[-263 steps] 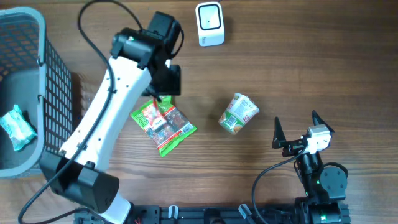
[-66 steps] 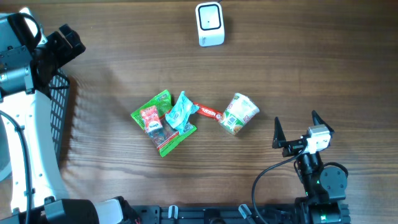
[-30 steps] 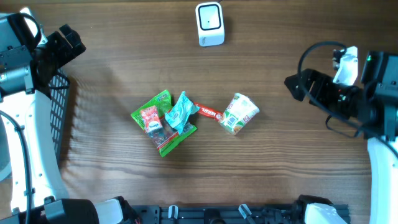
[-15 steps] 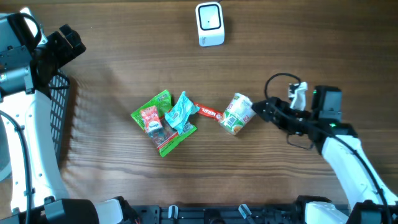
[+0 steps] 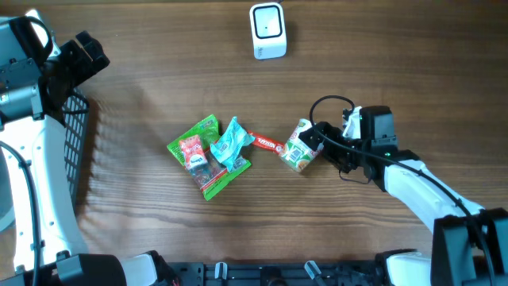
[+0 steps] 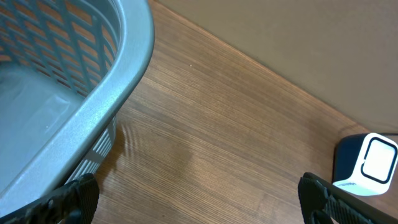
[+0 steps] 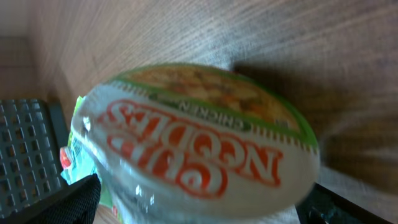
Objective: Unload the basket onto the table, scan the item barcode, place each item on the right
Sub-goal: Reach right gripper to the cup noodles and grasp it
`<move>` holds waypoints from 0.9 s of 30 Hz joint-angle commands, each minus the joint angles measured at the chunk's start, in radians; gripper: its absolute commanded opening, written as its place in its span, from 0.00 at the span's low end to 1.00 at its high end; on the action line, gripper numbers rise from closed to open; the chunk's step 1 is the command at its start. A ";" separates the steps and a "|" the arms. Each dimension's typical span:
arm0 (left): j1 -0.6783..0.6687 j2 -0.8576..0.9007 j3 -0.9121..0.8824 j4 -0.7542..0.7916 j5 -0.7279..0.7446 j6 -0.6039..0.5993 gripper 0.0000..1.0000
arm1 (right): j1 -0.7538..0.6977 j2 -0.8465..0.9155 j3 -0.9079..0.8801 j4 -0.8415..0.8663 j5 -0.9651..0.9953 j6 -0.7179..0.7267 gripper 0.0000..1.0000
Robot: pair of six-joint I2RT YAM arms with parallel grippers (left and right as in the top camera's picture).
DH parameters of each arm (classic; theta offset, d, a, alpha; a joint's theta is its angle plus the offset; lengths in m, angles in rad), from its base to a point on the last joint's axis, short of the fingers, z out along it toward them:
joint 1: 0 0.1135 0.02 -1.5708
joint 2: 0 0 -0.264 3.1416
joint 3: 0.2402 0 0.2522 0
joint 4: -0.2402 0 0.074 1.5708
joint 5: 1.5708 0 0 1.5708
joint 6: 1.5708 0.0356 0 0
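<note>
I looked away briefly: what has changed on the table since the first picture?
The right gripper left its parked spot and came in, open, at the cup noodles, not yet gripping. The left gripper withdrew to the basket; a blue packet and red bar joined the green packet. Scanner unmoved.

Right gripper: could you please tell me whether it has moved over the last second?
Yes. The right gripper swung left and down the overhead frame, up to the cup noodles, which stayed put below the scanner.
</note>
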 commanded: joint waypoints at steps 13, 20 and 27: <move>0.003 -0.003 0.014 -0.002 0.008 -0.002 1.00 | 0.005 0.080 -0.009 0.108 -0.055 -0.063 0.85; 0.003 -0.003 0.014 -0.002 0.008 -0.002 1.00 | 0.005 0.080 -0.050 0.164 -0.060 -0.063 0.84; 0.002 -0.003 0.014 -0.002 0.008 -0.002 1.00 | 0.003 0.045 -0.050 0.240 -0.204 -0.176 0.78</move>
